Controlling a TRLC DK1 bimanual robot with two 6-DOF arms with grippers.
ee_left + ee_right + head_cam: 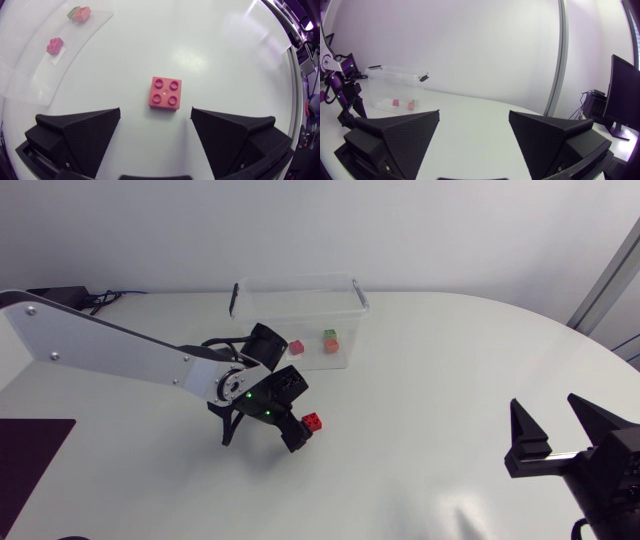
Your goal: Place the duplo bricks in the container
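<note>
A red duplo brick [313,421] lies studs up on the white table, just ahead of my left gripper [297,432]. In the left wrist view the red brick [164,93] sits a little beyond the gap of the left gripper [155,116], whose fingers stand wide open and touch nothing. The clear container [297,298] stands behind, holding a pink brick [295,347] and an orange and green brick [330,340]. My right gripper [555,427] hovers open and empty at the table's right side, far from the bricks; the right gripper [474,114] faces the back wall.
The container's near wall [60,60] lies beyond and to one side of the left gripper. My left arm [110,345] stretches in across the table's left half. A dark mat [30,450] lies at the front left.
</note>
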